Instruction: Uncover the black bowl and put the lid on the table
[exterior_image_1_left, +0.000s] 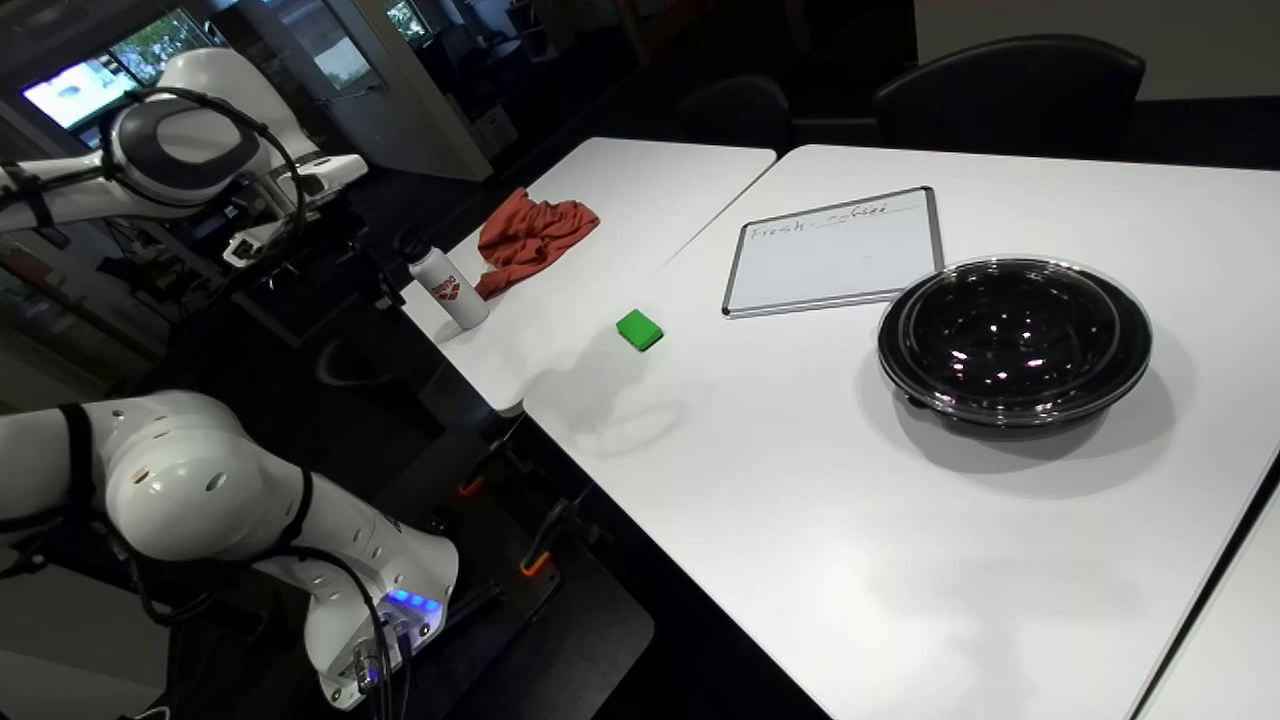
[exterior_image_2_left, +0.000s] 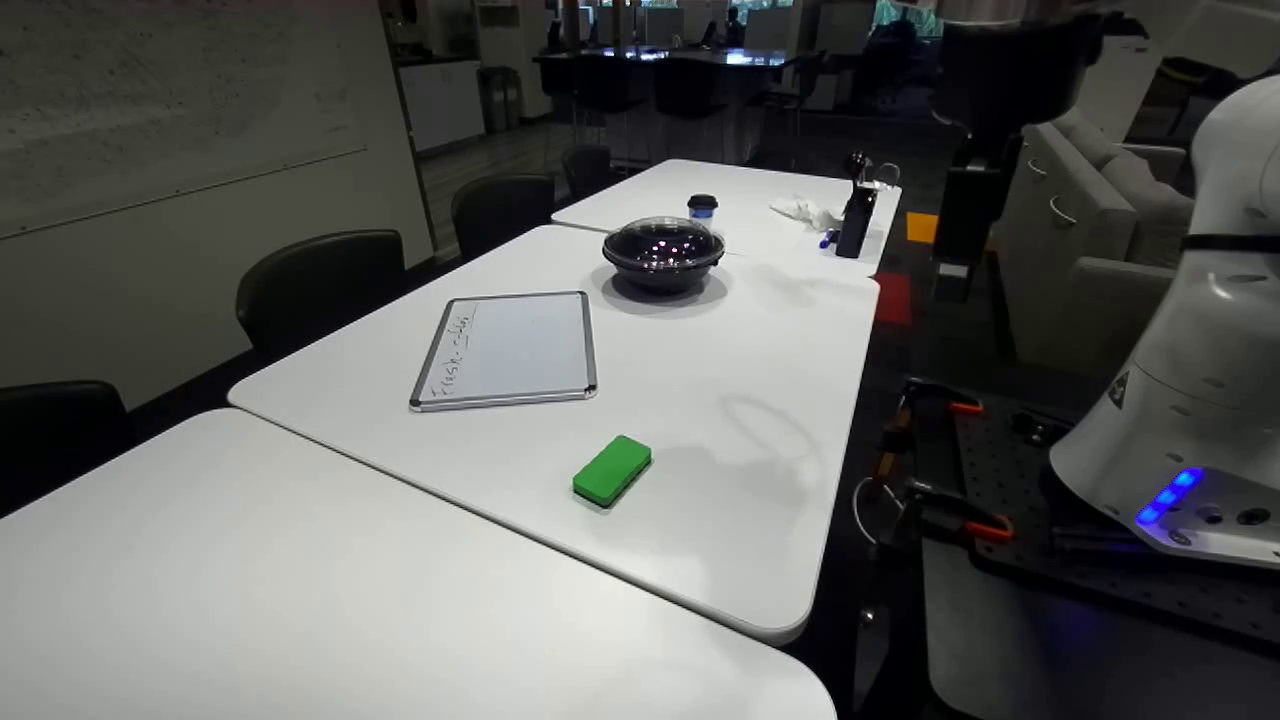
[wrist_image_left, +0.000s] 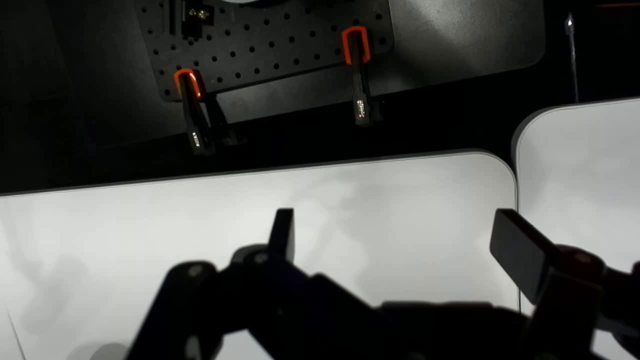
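The black bowl (exterior_image_1_left: 1010, 412) (exterior_image_2_left: 660, 282) stands upright on the white table (exterior_image_1_left: 750, 480) (exterior_image_2_left: 720, 345) in both exterior views. The clear dome lid (exterior_image_1_left: 1030, 268) (exterior_image_2_left: 665, 228) sits on the bowl and covers it, with bright glints. My gripper (wrist_image_left: 395, 225) is open and empty in the wrist view, its two fingers wide apart above the table (wrist_image_left: 150, 220). In an exterior view my gripper (exterior_image_2_left: 955, 280) hangs pointing down past the table's side edge, well away from the bowl. The bowl and lid cannot be made out in the wrist view.
A framed whiteboard (exterior_image_1_left: 835, 250) (exterior_image_2_left: 510, 350) lies beside the bowl. A green eraser (exterior_image_1_left: 640, 330) (exterior_image_2_left: 612, 470) lies nearer a table corner. A white bottle (exterior_image_1_left: 450, 290) and red cloth (exterior_image_1_left: 535, 235) are on the adjoining table. A cup (exterior_image_2_left: 703, 208) and black holder (exterior_image_2_left: 856, 222) stand beyond the bowl.
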